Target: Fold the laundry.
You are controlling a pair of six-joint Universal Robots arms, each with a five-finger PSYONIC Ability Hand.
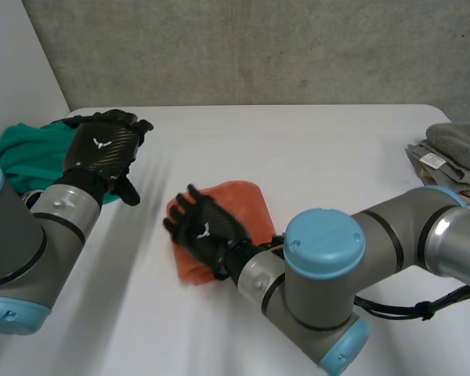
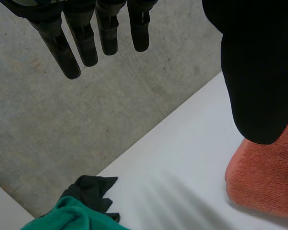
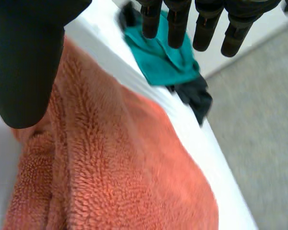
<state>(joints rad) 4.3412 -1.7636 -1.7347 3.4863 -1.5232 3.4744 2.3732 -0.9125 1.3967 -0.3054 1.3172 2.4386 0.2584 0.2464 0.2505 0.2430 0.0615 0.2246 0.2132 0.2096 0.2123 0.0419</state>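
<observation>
one orange towel (image 1: 243, 200), one green cloth (image 1: 30, 150), one stack (image 1: 454, 157)

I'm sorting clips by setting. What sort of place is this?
Probably a robotics lab or test room rather than a home: a white table with plain concrete beyond it, and laundry laid out as work pieces: an orange towel, a green garment and a folded grey pile.

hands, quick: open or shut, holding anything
Left hand: open, fingers straight, holding nothing, near the green cloth.
Right hand: open, fingers straight, over the orange towel, not gripping it.
</observation>
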